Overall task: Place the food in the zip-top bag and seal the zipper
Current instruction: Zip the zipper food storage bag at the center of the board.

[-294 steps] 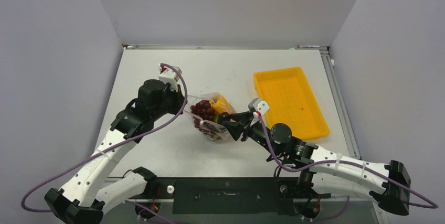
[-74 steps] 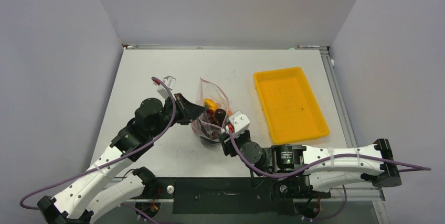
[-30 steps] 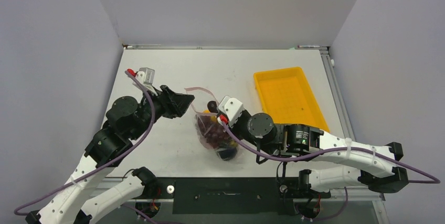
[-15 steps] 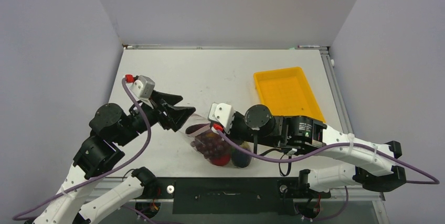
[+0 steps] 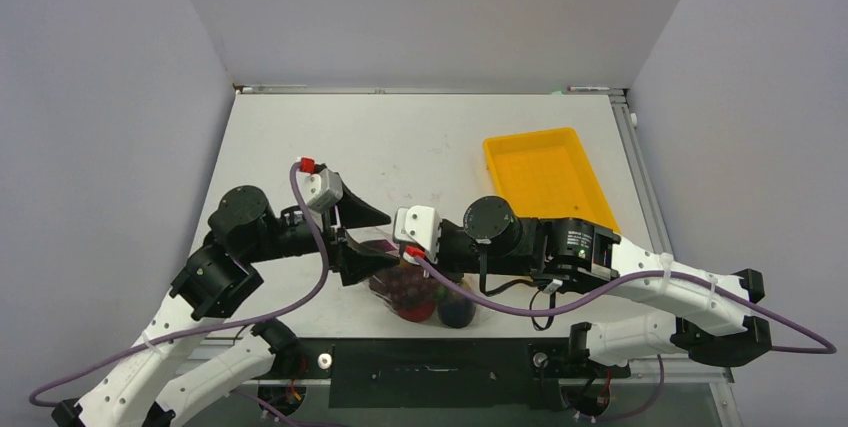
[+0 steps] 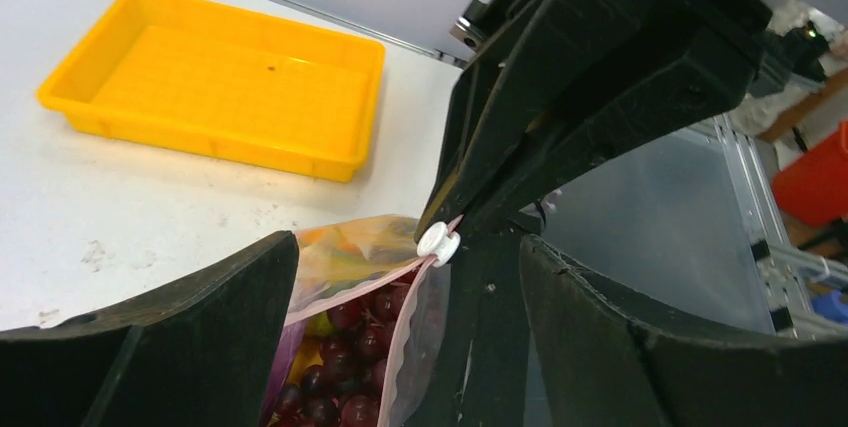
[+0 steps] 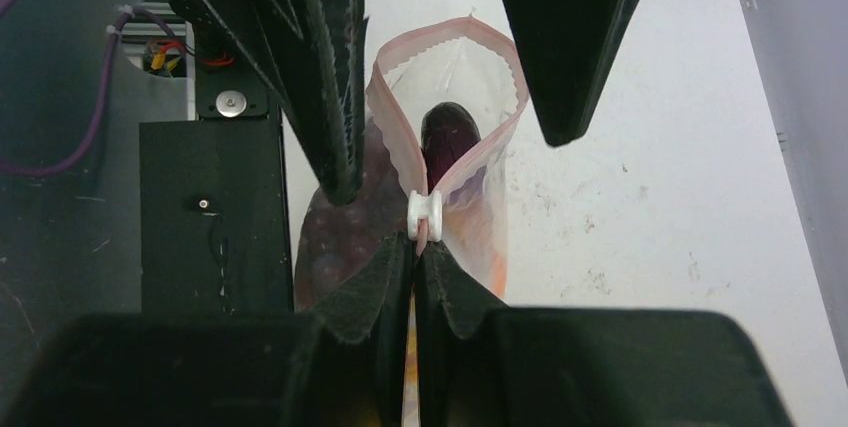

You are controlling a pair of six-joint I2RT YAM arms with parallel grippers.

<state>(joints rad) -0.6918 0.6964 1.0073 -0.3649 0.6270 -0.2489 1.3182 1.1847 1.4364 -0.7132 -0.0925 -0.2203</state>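
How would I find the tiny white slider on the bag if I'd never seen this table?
Find the clear bag of toy food at the middle of the white table's near edge. Follow its pink zipper to where the right hand pinches it. The slider is the small white spool just beyond that hand, the only white piece on the pink strip.

Zip-top bag (image 7: 455,72): clear plastic, pinkish-red zipper (image 7: 380,107), white slider (image 7: 424,215). Grape bunch (image 6: 335,382) inside bag: dark red. Eggplant (image 7: 445,132) inside bag: dark purple. Tray (image 6: 215,82): plain yellow-orange. Table (image 6: 120,217): white.
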